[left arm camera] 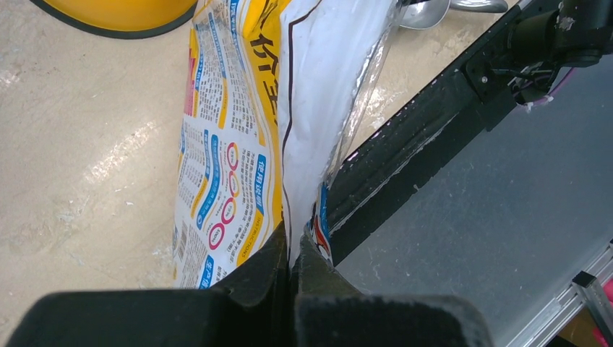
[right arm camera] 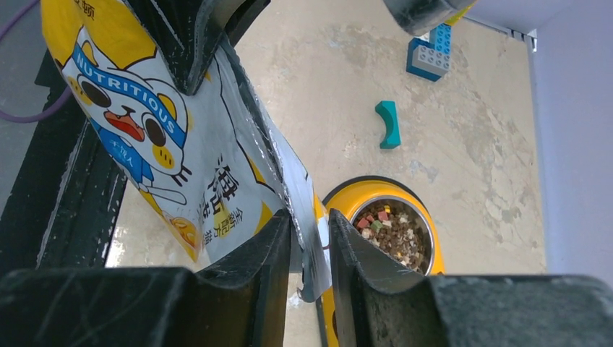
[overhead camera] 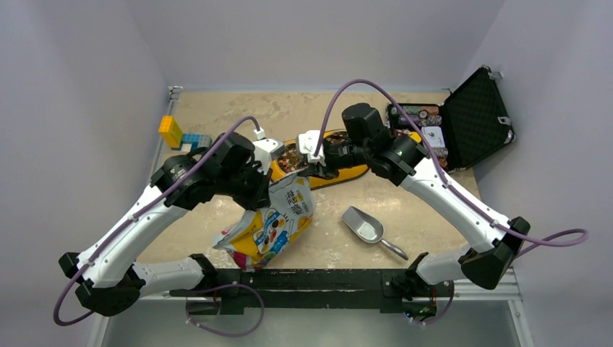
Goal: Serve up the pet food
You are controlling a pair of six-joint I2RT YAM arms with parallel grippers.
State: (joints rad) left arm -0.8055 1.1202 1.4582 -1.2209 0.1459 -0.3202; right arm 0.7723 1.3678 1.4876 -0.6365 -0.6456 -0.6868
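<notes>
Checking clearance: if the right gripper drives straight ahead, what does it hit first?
The edge of the food bag, already between the jaws of the right gripper; beyond it, probably the yellow bowl.

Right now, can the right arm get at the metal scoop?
Probably, once freed: the right hand straddles the food bag's edge. The scoop lies uncovered on the table on that arm's side, nothing between.

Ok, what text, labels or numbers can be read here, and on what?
"NUTRITIOUS": cartoon cat's headband on the pet food bag.
Chinese print on both sides of the bag: not clear enough to quote.
Anything printed inside the poker chip case: too small to read.
No other text.
</notes>
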